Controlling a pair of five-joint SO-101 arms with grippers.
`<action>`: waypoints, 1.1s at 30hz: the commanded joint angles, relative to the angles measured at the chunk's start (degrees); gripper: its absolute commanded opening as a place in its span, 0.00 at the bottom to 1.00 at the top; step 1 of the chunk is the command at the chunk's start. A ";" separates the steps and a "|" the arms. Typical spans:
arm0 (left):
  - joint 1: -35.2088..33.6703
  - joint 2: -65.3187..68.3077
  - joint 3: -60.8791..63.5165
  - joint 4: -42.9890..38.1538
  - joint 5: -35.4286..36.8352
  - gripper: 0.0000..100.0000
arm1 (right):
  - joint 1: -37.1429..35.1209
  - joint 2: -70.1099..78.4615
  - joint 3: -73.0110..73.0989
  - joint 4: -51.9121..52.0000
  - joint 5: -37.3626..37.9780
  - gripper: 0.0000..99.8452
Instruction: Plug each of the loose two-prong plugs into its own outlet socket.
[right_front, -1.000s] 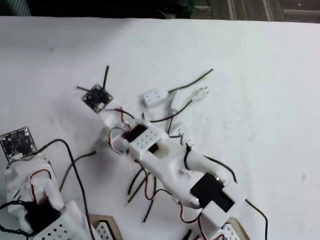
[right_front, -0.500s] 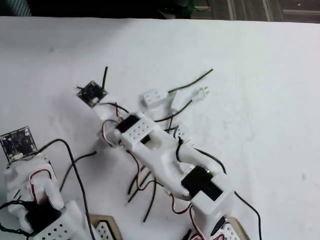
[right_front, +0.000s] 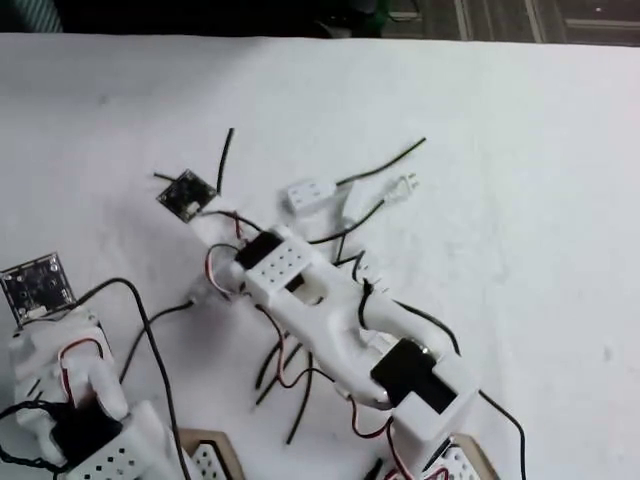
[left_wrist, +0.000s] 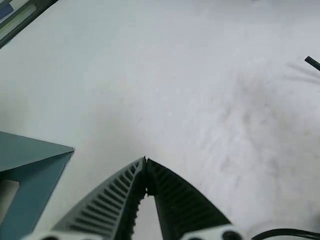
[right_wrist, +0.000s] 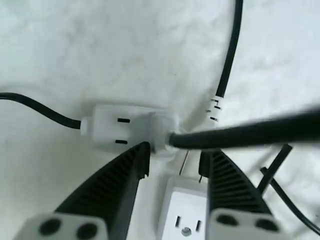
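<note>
Overhead view down on table (right_front: 520, 120), wrist cameras close above it

White table (right_front: 540, 130); teal angular object (left_wrist: 30, 170); dark floor (right_front: 480, 15) behind.

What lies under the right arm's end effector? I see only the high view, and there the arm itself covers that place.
Observer: In the right wrist view, a white plug with a black cable sits at the end of a white outlet block. It looks seated, but I cannot confirm that.
Operator: Is the end effector open or shut there?
Observer: The right end effector is open, with one finger on each side of the plug.
Operator: And the left one?
Observer: The left wrist view shows the left end effector shut, over bare table.
</note>
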 joint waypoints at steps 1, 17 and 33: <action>-0.40 -0.48 -0.26 0.26 -0.35 0.02 | 0.13 -3.38 -0.79 0.04 -0.53 0.16; -0.40 -0.48 0.44 -0.18 -0.35 0.02 | -1.54 -3.30 1.32 -6.37 -0.26 0.16; -0.40 -0.48 0.53 -0.18 -0.35 0.02 | -1.45 -2.95 6.24 -9.71 0.00 0.02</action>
